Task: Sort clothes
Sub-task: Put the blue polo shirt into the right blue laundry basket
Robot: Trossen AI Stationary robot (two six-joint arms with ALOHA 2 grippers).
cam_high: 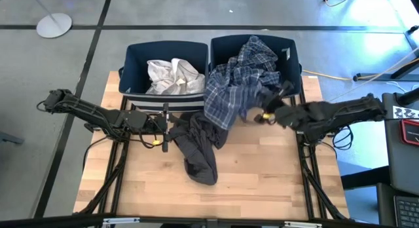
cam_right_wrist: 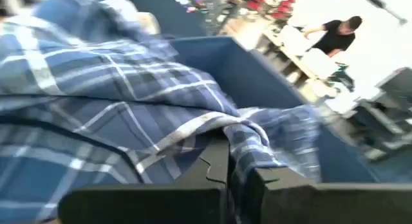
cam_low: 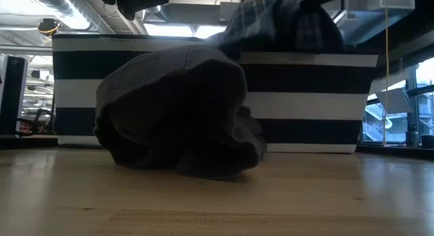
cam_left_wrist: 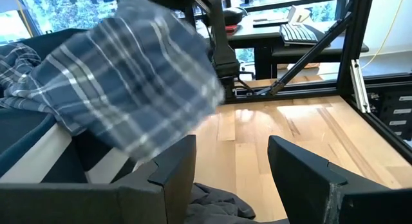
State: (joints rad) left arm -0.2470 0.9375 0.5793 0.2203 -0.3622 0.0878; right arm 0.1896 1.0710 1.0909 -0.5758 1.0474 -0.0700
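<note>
The right gripper (cam_high: 270,114) reaches in from the right, its dark fingers (cam_right_wrist: 215,169) pinched together on blue-white plaid cloth. The left gripper (cam_high: 163,130) is held high over the worktop, fingers (cam_left_wrist: 174,169) spread apart.

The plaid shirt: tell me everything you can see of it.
The plaid shirt is soft blue fabric crossed with white checks, crumpled and spread out. Most of it lies in the right bin, while one part sticks out past the front rim in the air, well above the dark grey garment on the table. The right gripper is shut on a fold of it.
</note>
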